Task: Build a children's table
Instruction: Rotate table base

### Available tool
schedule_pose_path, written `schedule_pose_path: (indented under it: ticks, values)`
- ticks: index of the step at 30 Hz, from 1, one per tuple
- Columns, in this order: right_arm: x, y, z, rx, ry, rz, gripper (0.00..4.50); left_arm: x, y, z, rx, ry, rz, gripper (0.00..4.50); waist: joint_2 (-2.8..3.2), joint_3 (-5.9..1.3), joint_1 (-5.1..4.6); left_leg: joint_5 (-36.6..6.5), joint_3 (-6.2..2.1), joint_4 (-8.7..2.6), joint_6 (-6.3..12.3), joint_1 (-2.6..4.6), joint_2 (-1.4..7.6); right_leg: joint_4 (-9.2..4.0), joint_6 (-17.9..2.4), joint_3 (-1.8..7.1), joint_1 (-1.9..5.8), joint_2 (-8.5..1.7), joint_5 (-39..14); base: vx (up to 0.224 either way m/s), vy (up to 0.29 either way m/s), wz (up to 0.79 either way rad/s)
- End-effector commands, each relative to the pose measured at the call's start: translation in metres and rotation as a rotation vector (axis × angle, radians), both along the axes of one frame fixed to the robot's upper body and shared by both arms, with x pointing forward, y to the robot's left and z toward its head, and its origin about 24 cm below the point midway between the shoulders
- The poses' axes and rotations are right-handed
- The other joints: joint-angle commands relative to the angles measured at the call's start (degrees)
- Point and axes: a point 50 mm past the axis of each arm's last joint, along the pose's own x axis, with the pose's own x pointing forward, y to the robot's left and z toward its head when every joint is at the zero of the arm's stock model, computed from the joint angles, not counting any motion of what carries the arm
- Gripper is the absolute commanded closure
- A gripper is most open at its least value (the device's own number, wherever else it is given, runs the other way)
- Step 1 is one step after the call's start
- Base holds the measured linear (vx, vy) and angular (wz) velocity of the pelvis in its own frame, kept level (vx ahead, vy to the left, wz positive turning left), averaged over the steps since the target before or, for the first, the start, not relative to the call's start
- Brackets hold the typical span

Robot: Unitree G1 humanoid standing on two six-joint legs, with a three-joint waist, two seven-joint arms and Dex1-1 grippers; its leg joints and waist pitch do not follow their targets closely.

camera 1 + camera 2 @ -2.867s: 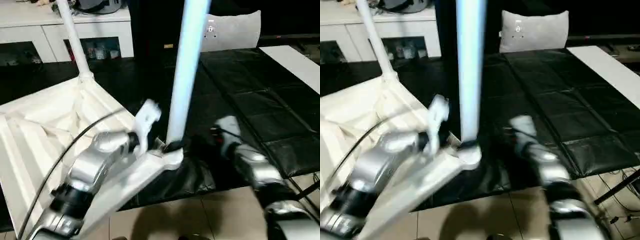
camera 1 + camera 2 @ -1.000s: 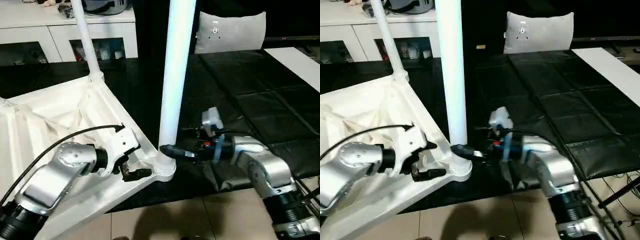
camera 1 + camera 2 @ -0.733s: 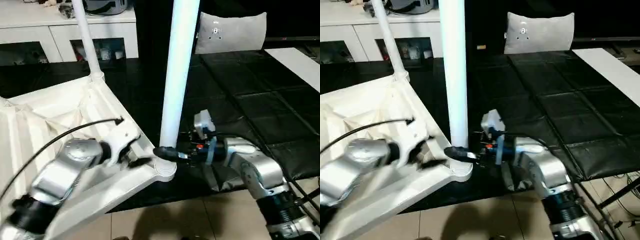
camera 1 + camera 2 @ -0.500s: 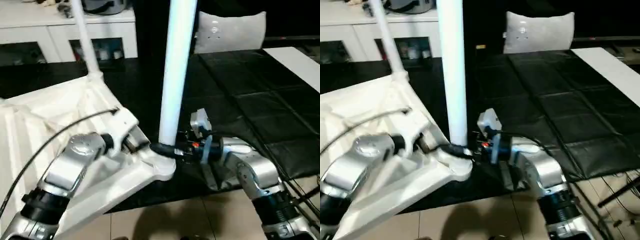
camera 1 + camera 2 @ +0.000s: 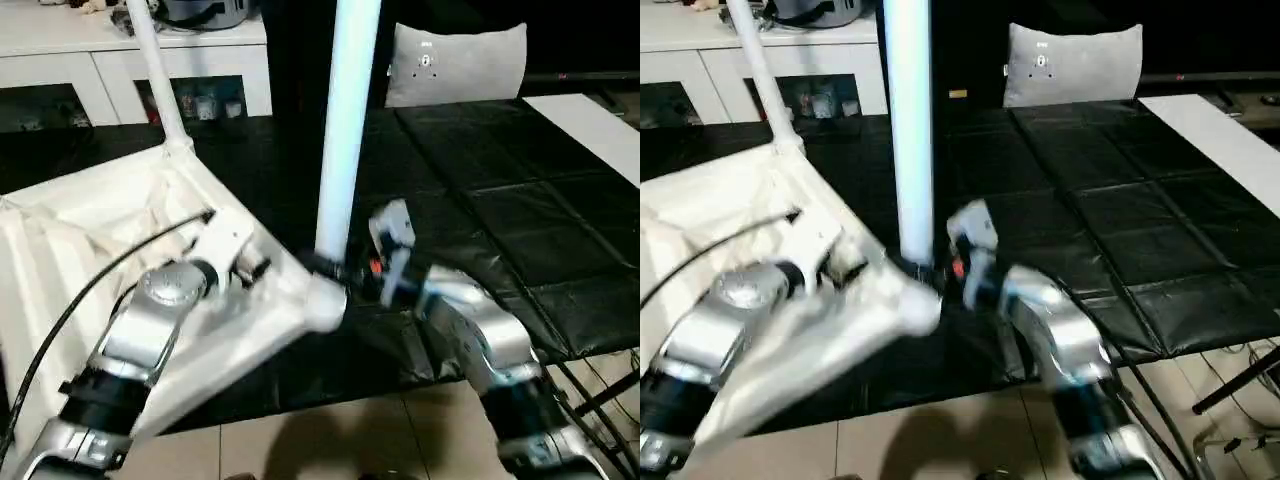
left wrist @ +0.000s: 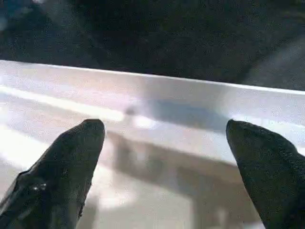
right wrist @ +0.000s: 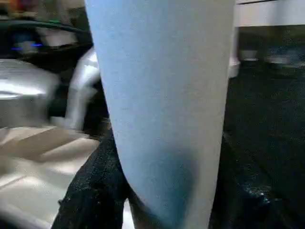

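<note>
The children's table lies upside down, its white ribbed top [image 5: 90, 240] to my left. Two white legs stand up from its corner sockets: a far one [image 5: 150, 70] and a near one [image 5: 345, 120]. My right gripper [image 5: 322, 266] is shut on the near leg just above its socket. In the right wrist view the leg [image 7: 162, 95] sits between the black fingers [image 7: 95, 191]. My left gripper [image 5: 255, 268] is open at the top's near rim, left of that socket. In the left wrist view its fingers [image 6: 66, 162] stand wide apart before the rim [image 6: 157, 95].
A black padded mat [image 5: 520, 200] covers a raised table top under and right of the children's table. A grey cushion [image 5: 460, 60] leans at the back, with a white cabinet [image 5: 60, 60] at the back left. A white board [image 5: 590, 120] lies far right. Tiled floor [image 5: 330, 440] is nearest me.
My right gripper has moved left to the near leg's base and closed on it. My left gripper has drawn back from the corner socket along the rim, staying open.
</note>
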Motion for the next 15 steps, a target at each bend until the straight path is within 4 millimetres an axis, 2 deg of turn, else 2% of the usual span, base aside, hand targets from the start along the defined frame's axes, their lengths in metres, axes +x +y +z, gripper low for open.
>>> schedule_pose_path:
  ticks: [1,2,3,7,10,11,14,15]
  values:
    - [0.010,-0.007,-0.006,-0.017,0.036,-0.134,2.58,0.007,-0.002,0.012,-0.014,-0.063,0.032,0.00,0.35,-3.09,-0.25,-18.1,-2.19,-4.60,0.62,0.85,3.21,-6.51,0.0,3.34,1.71,-5.00,-33.6,0.000,0.000,0.00]
    - [0.013,-0.007,-0.007,-0.023,0.037,-0.177,2.59,0.009,-0.005,0.013,-0.020,-0.072,0.036,0.00,0.38,-3.13,-0.23,-18.3,-2.30,-4.69,0.28,0.97,3.31,-6.46,-0.2,3.30,1.75,-4.94,-33.0,0.000,0.000,0.00]
    - [0.013,-0.007,-0.007,-0.023,0.037,-0.177,2.59,0.009,-0.005,0.013,-0.020,-0.072,0.036,0.00,0.32,-3.21,-0.27,-18.1,-2.39,-4.82,0.18,0.65,3.33,-6.17,-0.4,3.36,2.00,-5.02,-31.9,0.000,0.000,0.00]
    - [0.028,-0.012,-0.008,-0.054,0.034,-0.369,2.61,0.008,-0.021,0.011,-0.045,-0.063,-0.002,0.00,0.38,-3.41,-0.23,-17.2,-2.35,-4.91,-0.01,0.46,3.40,-5.79,-1.4,3.71,2.10,-5.28,-29.9,0.000,0.000,0.00]
    - [0.031,-0.015,-0.008,-0.069,0.026,-0.414,2.63,0.007,-0.027,0.011,-0.047,-0.061,-0.032,0.00,0.39,-3.49,-0.04,-16.3,-2.18,-4.90,0.25,0.44,3.41,-5.58,-2.0,3.94,2.09,-5.21,-28.3,0.000,0.000,0.00]
    - [0.036,-0.022,-0.008,-0.087,0.023,-0.473,2.63,0.002,-0.040,0.012,-0.065,-0.047,-0.134,0.00,0.24,-3.56,0.15,-15.2,-2.21,-5.02,0.40,0.28,3.58,-5.32,-2.3,4.09,2.17,-5.27,-26.8,0.000,0.000,0.00]
    - [0.037,-0.026,-0.009,-0.095,0.024,-0.500,2.64,-0.001,-0.047,0.013,-0.077,-0.038,-0.195,0.00,0.29,-3.48,0.45,-15.0,-2.13,-5.20,-0.05,0.46,3.88,-5.02,-3.8,4.38,2.08,-5.36,-25.3,0.000,0.000,0.00]
    - [0.039,-0.029,-0.009,-0.101,0.024,-0.520,2.65,-0.008,-0.055,0.013,-0.108,-0.011,-0.262,0.00,0.34,-3.42,0.60,-15.2,-2.04,-5.23,-0.25,0.48,3.86,-5.00,-3.9,4.41,2.05,-5.30,-25.1,0.000,0.000,0.00]
